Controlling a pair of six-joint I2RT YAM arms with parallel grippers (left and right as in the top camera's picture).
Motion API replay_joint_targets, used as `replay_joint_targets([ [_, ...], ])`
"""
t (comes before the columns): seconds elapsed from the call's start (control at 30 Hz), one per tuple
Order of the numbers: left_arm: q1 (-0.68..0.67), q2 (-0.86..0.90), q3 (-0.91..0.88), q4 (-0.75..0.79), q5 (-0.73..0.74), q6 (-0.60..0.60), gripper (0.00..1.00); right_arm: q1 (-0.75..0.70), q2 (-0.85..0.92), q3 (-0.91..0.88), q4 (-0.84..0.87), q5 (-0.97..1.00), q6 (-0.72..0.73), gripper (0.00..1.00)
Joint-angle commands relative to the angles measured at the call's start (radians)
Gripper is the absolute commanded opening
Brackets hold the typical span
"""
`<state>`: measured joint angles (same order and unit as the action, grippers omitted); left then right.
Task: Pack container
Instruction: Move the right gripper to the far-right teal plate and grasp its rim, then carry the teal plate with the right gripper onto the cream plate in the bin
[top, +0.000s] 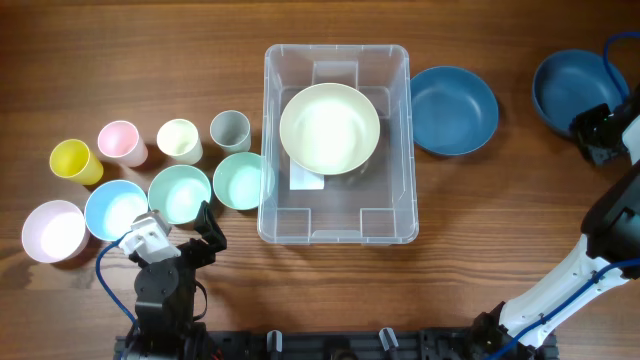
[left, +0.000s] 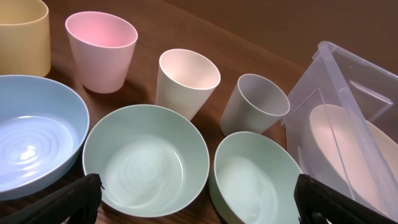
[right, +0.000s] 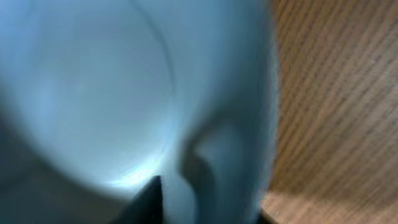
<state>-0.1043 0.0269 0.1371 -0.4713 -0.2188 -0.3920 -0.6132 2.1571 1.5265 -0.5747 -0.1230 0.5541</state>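
though left hand (top: 180, 235) wide near container (top: 265, 150) edge, right hand (top: 600, 130) at blue bowl (top: 562, 85) rim, spread unclear

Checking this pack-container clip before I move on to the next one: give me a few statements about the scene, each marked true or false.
1. A cream bowl lies inside the container. True.
2. Four cups stand left of the container: yellow cup, pink cup, cream cup, grey cup. True.
3. The left gripper grips a mint bowl. False: it is open and holds nothing.
4. Both blue bowls are packed. False: the nearer blue bowl and the farther blue bowl sit on the table, right of the container.
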Motion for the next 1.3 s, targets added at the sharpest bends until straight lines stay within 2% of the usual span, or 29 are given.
replay_joint_targets([
  [0.0, 0.003, -0.005, -0.002, -0.001, 0.005, -0.009, 1.0, -0.011, -0.018, 0.0, -0.039, -0.004, -0.003, 0.04],
  [0.1, 0.003, -0.005, -0.002, -0.001, 0.005, -0.009, 1.0, -0.013, -0.104, 0.0, -0.079, 0.026, -0.026, 0.04],
  [0.33, 0.003, -0.005, -0.002, -0.001, 0.005, -0.009, 1.0, 0.051, -0.45, 0.0, -0.111, -0.003, -0.058, 0.04],
  [0.47, 0.003, -0.005, -0.002, -0.001, 0.005, -0.009, 1.0, 0.217, -0.646, 0.0, -0.153, -0.1, -0.108, 0.04],
  [0.53, 0.003, -0.005, -0.002, -0.001, 0.005, -0.009, 1.0, 0.369, -0.696, 0.0, -0.191, -0.1, -0.136, 0.04],
  [0.67, 0.003, -0.005, -0.002, -0.001, 0.005, -0.009, 1.0, 0.668, -0.667, -0.004, -0.246, -0.059, -0.135, 0.04],
  [0.77, 0.003, -0.005, -0.002, -0.001, 0.005, -0.009, 1.0, 0.851, -0.56, -0.011, -0.237, 0.021, -0.132, 0.04],
  [0.87, 0.003, -0.005, -0.002, -0.001, 0.005, -0.009, 1.0, 0.921, -0.447, -0.011, -0.219, 0.073, -0.119, 0.04],
  [1.0, 0.003, -0.005, -0.002, -0.001, 0.005, -0.009, 1.0, 0.932, -0.312, -0.011, -0.206, 0.007, -0.109, 0.04],
  [1.03, 0.003, -0.005, -0.002, -0.001, 0.005, -0.009, 1.0, 0.932, -0.307, -0.011, -0.204, -0.007, -0.11, 0.09],
  [1.07, 0.003, -0.005, -0.002, -0.001, 0.005, -0.009, 1.0, 0.932, -0.31, -0.008, -0.193, -0.022, -0.114, 0.37],
  [1.1, 0.003, -0.005, -0.002, -0.001, 0.005, -0.009, 1.0, 0.932, -0.319, -0.004, -0.187, -0.031, -0.127, 0.45],
  [1.2, 0.003, -0.005, -0.002, -0.001, 0.005, -0.009, 1.0, 0.919, -0.4, 0.019, -0.168, -0.008, -0.159, 0.65],
  [1.27, 0.003, -0.005, -0.002, -0.001, 0.005, -0.009, 1.0, 0.882, -0.465, 0.021, -0.161, 0.03, -0.157, 0.67],
])
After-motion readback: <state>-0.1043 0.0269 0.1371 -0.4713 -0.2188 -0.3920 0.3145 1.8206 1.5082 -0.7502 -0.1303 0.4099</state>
